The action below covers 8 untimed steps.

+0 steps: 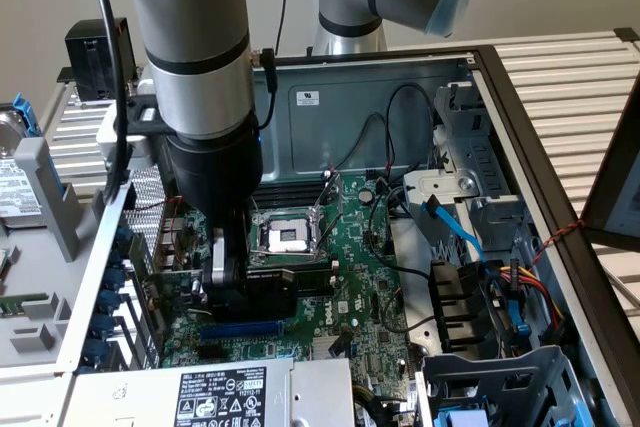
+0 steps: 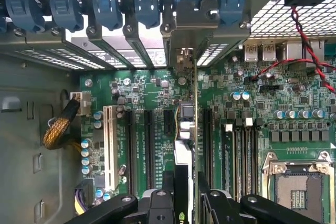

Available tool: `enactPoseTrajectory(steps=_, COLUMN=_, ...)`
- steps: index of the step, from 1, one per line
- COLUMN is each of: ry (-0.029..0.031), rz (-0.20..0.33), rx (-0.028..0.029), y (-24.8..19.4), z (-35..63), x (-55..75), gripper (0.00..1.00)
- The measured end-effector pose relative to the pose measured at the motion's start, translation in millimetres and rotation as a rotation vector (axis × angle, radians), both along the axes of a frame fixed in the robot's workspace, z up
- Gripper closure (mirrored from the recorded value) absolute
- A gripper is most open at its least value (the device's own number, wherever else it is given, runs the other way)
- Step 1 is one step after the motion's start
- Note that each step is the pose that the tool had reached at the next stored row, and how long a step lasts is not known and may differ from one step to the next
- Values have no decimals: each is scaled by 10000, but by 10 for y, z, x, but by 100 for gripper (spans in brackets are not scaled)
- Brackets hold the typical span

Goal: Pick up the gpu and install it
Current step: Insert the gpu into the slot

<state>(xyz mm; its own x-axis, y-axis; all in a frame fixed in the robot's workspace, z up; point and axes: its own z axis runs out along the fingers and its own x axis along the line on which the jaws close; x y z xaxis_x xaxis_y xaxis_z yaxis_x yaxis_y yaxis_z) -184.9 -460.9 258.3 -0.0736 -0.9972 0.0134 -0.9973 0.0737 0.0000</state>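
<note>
The gpu [image 2: 195,108] shows edge-on in the wrist view as a thin green board with a black shroud. It stands upright over the expansion slots of the motherboard [image 2: 252,108]. Its silver end bracket [image 2: 185,30] sits against the case's rear slot openings. My gripper [image 2: 184,184] is shut on the card's near end, one finger [image 2: 168,182] on each side. In the exterior view the gripper [image 1: 232,277] reaches down into the open case at the exterior view's left, with the black gpu [image 1: 290,282] beside the CPU socket [image 1: 285,235]. Whether the card is fully seated is not visible.
Blue slot latches [image 2: 107,6] line the case's rear wall. A red and black wire [image 2: 310,40] runs near the rear ports. The power supply [image 1: 215,392] sits at the front, with a drive cage [image 1: 500,387] and cables [image 1: 520,287] at the exterior view's right.
</note>
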Motion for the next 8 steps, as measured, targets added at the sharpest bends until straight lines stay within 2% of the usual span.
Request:
enactPoseTrajectory(steps=4, ry=6, rz=-1, rx=104, y=-11, z=-4, x=4, gripper=73)
enactPoseTrajectory(steps=8, ry=8, rz=-1, rx=225, y=-44, z=-4, x=17, gripper=73)
